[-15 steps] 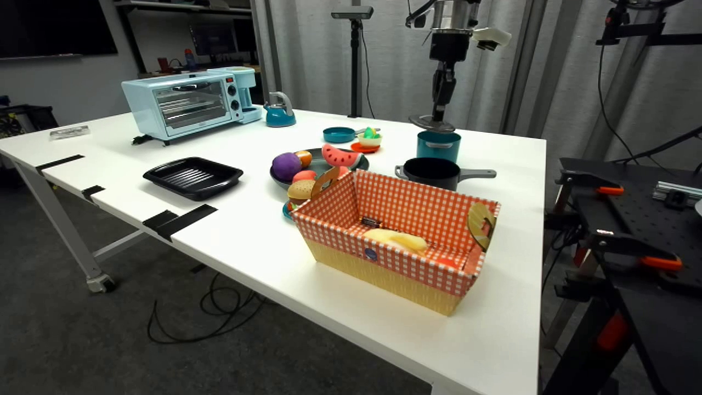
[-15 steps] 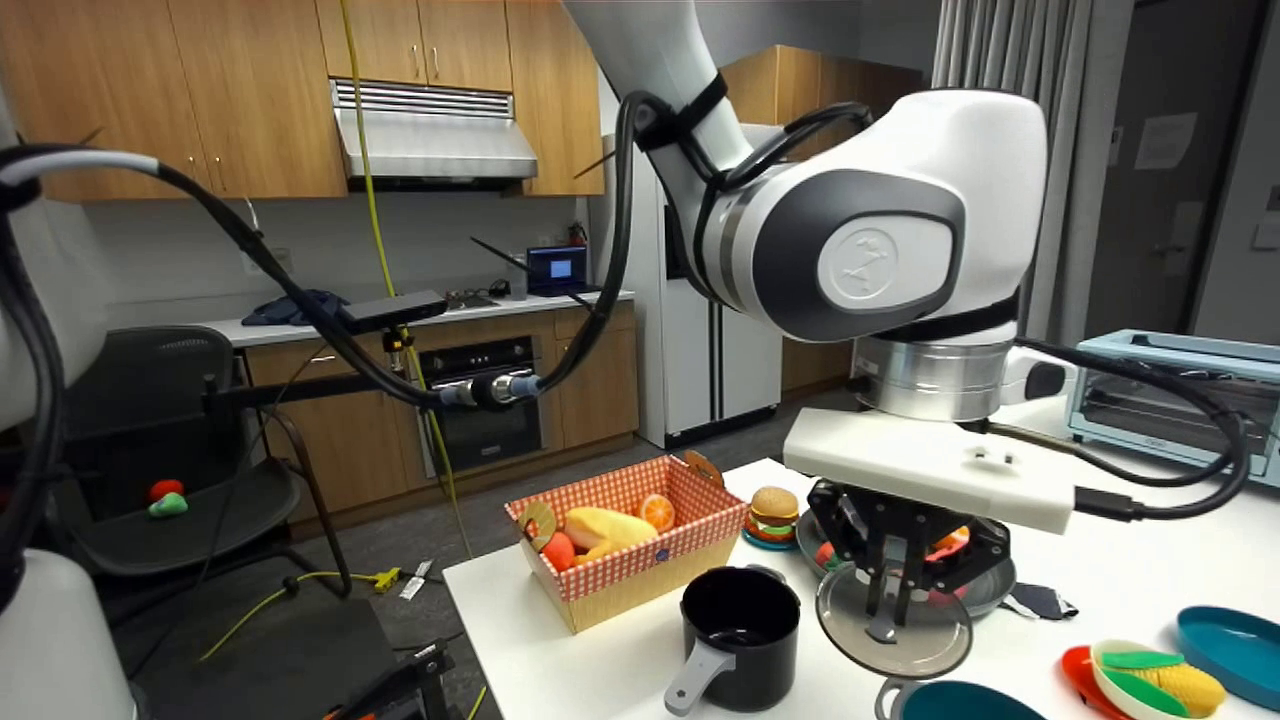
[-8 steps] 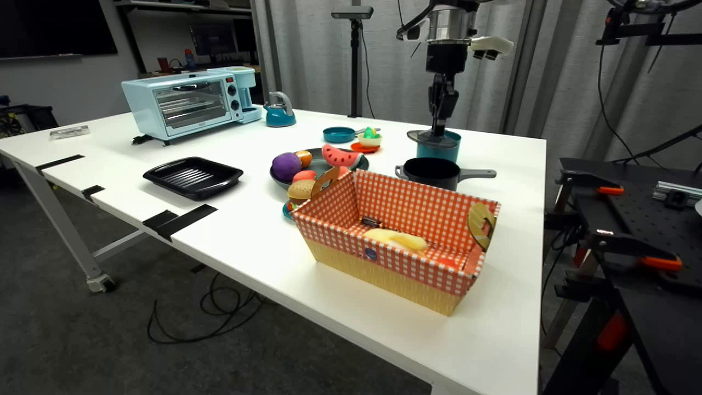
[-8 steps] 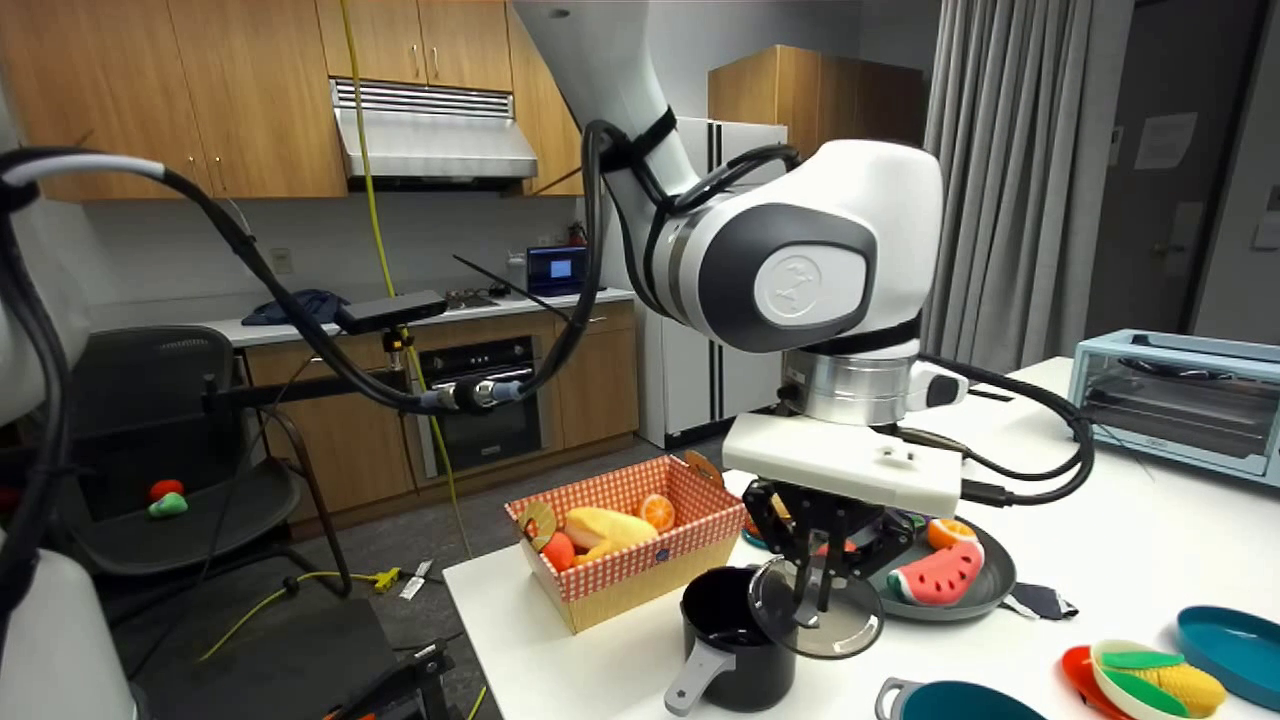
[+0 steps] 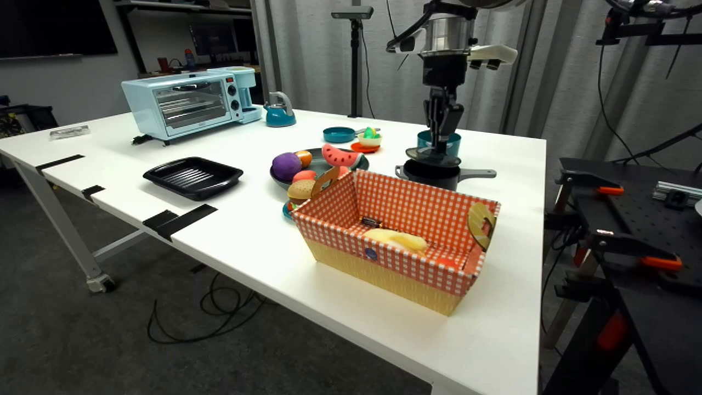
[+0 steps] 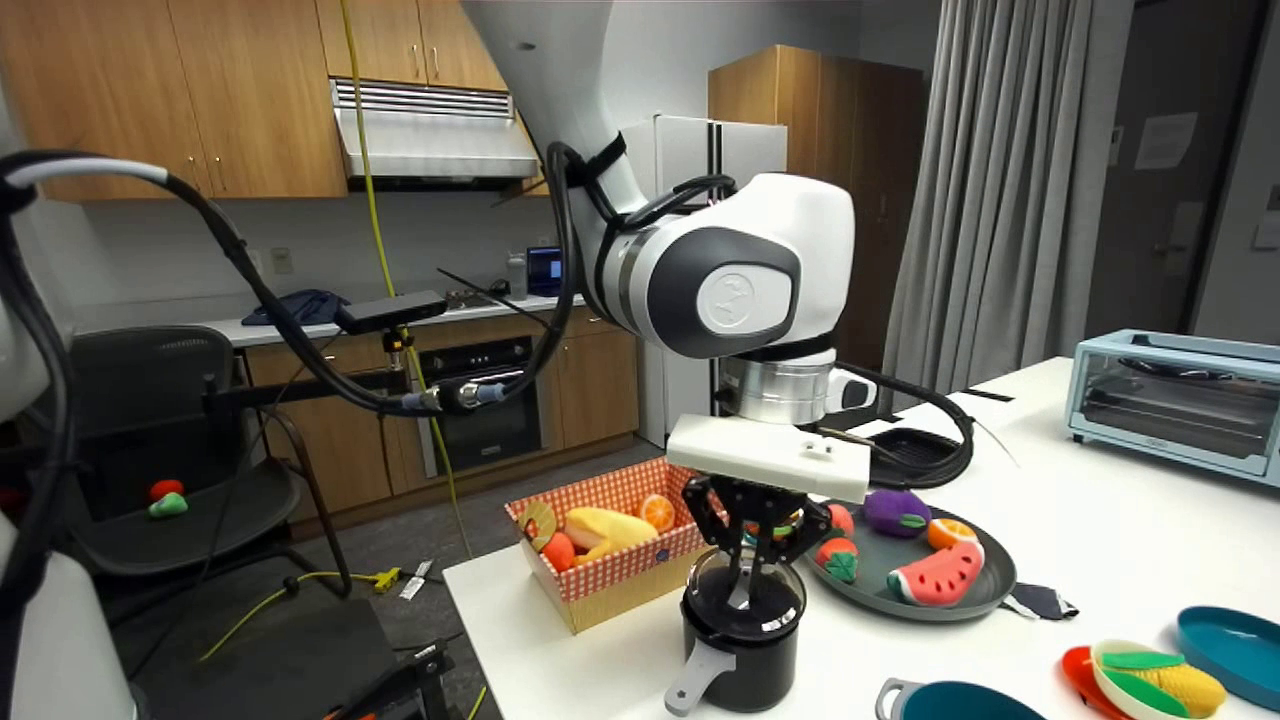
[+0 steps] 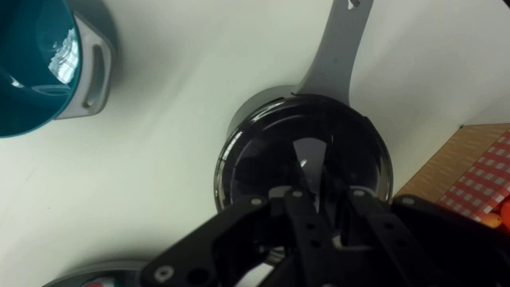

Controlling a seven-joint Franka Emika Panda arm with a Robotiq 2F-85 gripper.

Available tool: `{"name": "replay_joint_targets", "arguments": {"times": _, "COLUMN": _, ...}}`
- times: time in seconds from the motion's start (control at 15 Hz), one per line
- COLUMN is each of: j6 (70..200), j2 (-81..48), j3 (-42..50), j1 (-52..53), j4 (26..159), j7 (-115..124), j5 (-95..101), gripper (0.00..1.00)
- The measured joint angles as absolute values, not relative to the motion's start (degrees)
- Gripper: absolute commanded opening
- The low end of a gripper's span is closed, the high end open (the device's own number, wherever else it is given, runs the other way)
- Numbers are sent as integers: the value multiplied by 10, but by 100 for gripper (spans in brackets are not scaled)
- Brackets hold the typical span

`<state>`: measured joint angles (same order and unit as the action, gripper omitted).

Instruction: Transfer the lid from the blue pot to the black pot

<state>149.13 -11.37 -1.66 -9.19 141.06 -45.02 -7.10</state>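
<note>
The pincer [image 6: 745, 585] is drawn nearly together, its two fingers [image 7: 305, 229] pinching the grey handle [image 7: 310, 149] of the lid [image 7: 275, 147] — only the handle seems to part them. The lid lies straight below the pincer, over the mouth of the black pot [image 6: 745, 670]; whether its edge touches the pot's rim all round, I cannot tell. In the wrist view the fingers are dark and blurred and cover the near part of the lid, so the fingertips' hold is hard to make out there. To the pincer's left in that view stands the blue pot [image 7: 24, 52], cut off by the frame; in an exterior view it is hidden in part behind the pincer, the lid and the black pot, while the red checkered basket [image 5: 378, 274] covers the black pot's foot. The basket is on the pincer's other side — the wrist view catches only a corner of it. Beside the pincer, too, is a grey pan [image 6: 872, 560] of toy food [image 6: 938, 575], just an arc of it showing at the bottom of the wrist view.
</note>
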Motion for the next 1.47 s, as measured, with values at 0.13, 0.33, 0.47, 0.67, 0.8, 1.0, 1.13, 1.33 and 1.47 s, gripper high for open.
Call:
{"name": "replay_joint_targets", "arguments": {"times": 0.13, "j6": 1492, "j2": -114, "j3": -19, "j1": -87, "j4": 1416, "j7": -451, "j5": -69, "gripper": 4}}
{"name": "replay_joint_targets", "arguments": {"times": 0.33, "j6": 1493, "j2": -114, "j3": -19, "j1": -84, "j4": 1417, "j7": -451, "j5": -65, "gripper": 41}}
{"name": "replay_joint_targets", "arguments": {"times": 0.47, "j6": 1493, "j2": -115, "j3": -19, "j1": -84, "j4": 1417, "j7": -451, "j5": -61, "gripper": 49}}
{"name": "replay_joint_targets", "arguments": {"times": 0.67, "j6": 1494, "j2": -118, "j3": -18, "j1": -84, "j4": 1417, "j7": -451, "j5": -56, "gripper": 71}}
{"name": "replay_joint_targets", "arguments": {"times": 0.8, "j6": 1496, "j2": -121, "j3": -18, "j1": -84, "j4": 1417, "j7": -451, "j5": -48, "gripper": 87}}
{"name": "replay_joint_targets", "arguments": {"times": 1.0, "j6": 1497, "j2": -128, "j3": -17, "j1": -84, "j4": 1417, "j7": -451, "j5": -39, "gripper": 100}}
{"name": "replay_joint_targets", "arguments": {"times": 1.13, "j6": 1497, "j2": -132, "j3": -17, "j1": -84, "j4": 1417, "j7": -451, "j5": -37, "gripper": 100}}
{"name": "replay_joint_targets", "arguments": {"times": 1.33, "j6": 1497, "j2": -134, "j3": -17, "j1": -84, "j4": 1417, "j7": -451, "j5": -37, "gripper": 100}}
{"name": "replay_joint_targets", "arguments": {"times": 1.47, "j6": 1497, "j2": -134, "j3": -17, "j1": -84, "j4": 1416, "j7": -451, "j5": -37, "gripper": 100}}
